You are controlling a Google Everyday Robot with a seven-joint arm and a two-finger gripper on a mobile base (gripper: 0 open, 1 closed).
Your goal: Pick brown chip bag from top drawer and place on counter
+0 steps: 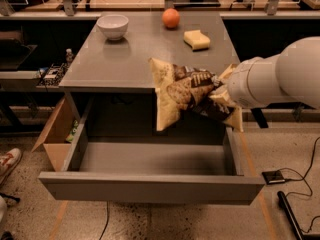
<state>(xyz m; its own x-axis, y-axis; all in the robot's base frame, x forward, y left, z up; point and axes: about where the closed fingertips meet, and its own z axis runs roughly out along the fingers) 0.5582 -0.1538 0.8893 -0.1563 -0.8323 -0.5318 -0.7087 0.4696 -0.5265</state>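
The brown chip bag (181, 93) hangs in the air above the open top drawer (150, 159), its upper edge above the counter's front edge. My gripper (218, 92) comes in from the right on a white arm (280, 79) and is shut on the bag's right side; the fingers are mostly hidden by the bag. The drawer is pulled fully out and its floor looks bare. The grey counter (135, 54) lies behind the bag.
On the counter stand a white bowl (112, 26) at the back left, an orange fruit (171, 18) at the back and a yellow sponge (197, 39) at the back right. A cardboard box (54, 136) sits on the floor left of the drawer. A cluttered bench runs along the back.
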